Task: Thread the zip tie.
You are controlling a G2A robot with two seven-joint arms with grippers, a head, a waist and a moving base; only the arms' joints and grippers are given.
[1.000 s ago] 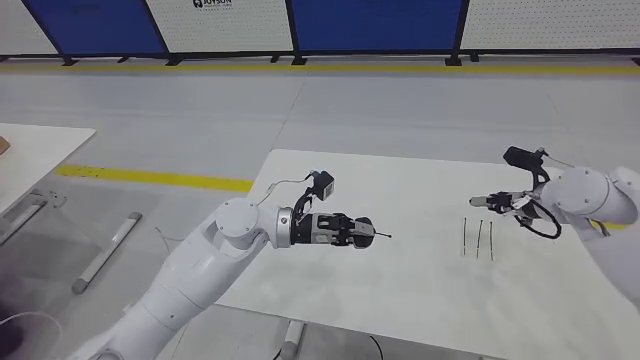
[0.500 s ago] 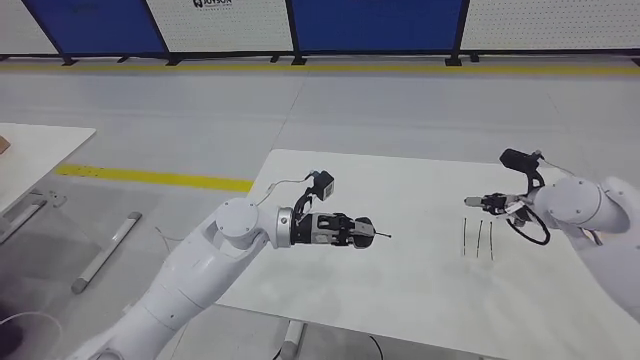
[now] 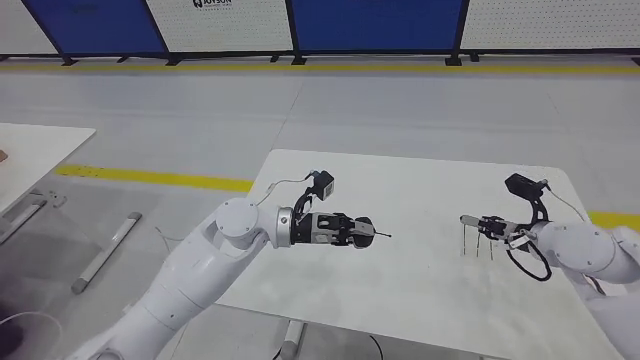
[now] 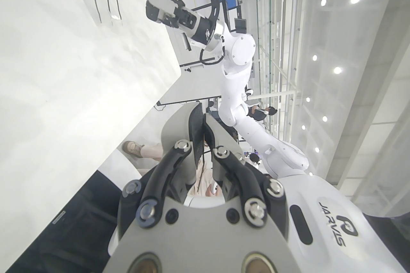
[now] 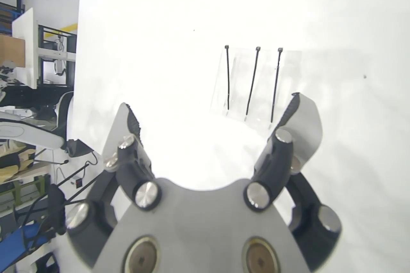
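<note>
1. On the white rectangular table (image 3: 400,175), at about 9 o'clock from its middle, the left gripper (image 3: 368,231) has its jaws pressed together. A thin black zip tie (image 3: 382,234) juts from the tips toward 3 o'clock, clear of the tabletop. In its own wrist view the left gripper (image 4: 201,124) shows both fingers closed flat against each other.
2. At about 3 o'clock from the table's middle, the right gripper (image 3: 468,222) has its jaws spread wide and grips nothing. In its own wrist view (image 5: 214,109) the two fingertips (image 5: 296,101) stand well apart, with the lower ends of the zip ties and part of their clear plastic sheet in view between them.
3. Three black zip ties (image 3: 479,239) lie side by side on a clear plastic sheet (image 5: 290,63), each running from 12 to 6 o'clock in the top view, parallel and not touching. The right gripper is near them, its tips by the tie nearest 9 o'clock; the left wrist view shows it raised off the table.
4. The white and blue wall panels (image 3: 380,0) at 12 o'clock carry dark printed lettering.
5. The left arm comes in from 8 o'clock, its forearm level and pointing toward 3 o'clock. The right arm enters from 4 o'clock with the elbow bent, its gripper aimed toward 9 o'clock, and a black cable loop (image 3: 530,255) hangs under the wrist.
</note>
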